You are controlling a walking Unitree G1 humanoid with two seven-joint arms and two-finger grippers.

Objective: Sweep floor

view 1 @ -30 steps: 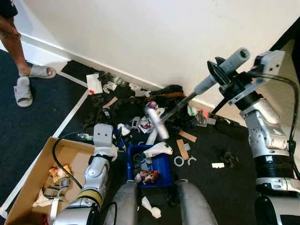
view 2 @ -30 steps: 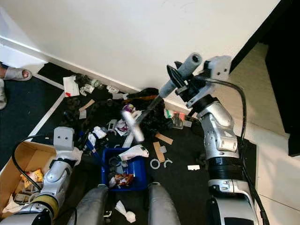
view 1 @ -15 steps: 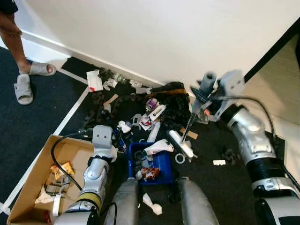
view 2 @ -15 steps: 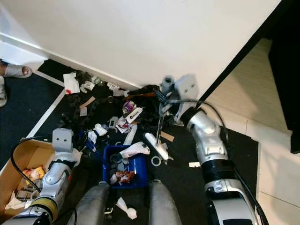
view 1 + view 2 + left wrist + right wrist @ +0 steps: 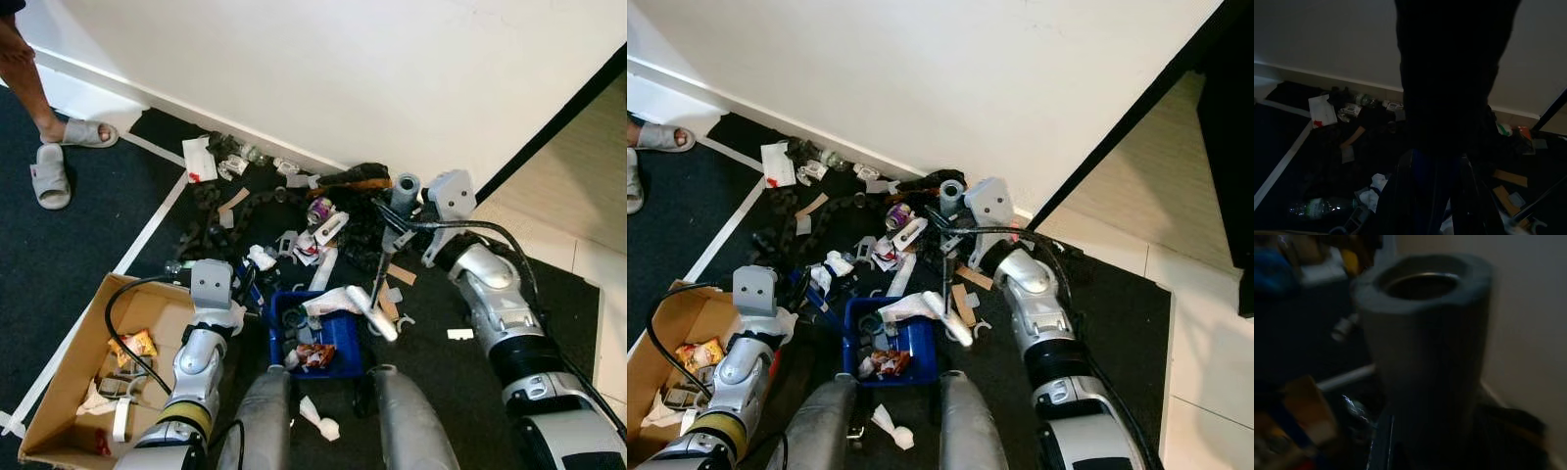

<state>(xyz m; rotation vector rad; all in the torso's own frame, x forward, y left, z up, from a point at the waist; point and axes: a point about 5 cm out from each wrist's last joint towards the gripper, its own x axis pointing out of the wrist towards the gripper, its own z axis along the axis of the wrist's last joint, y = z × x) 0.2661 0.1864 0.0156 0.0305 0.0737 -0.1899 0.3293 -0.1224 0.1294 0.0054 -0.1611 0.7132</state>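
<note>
Blue dustpan: on the dark floor just ahead of the robot's legs, holding wrappers and scraps; its handle runs toward the left gripper.
Left gripper: well above the floor, at the top of the dustpan's handle; whether its fingers are apart or together cannot be told.
Right gripper: fingers clamped on the broom's grey foam grip.
Broom: thin dark shaft slanting down from the grip to a pale head at the dustpan's right rim.
Litter: paper, bottles, card strips and black scraps strewn along the white wall's base.
Cardboard box: open, left of the robot, some rubbish inside.
Person: bare leg and grey slippers, far left.
</note>
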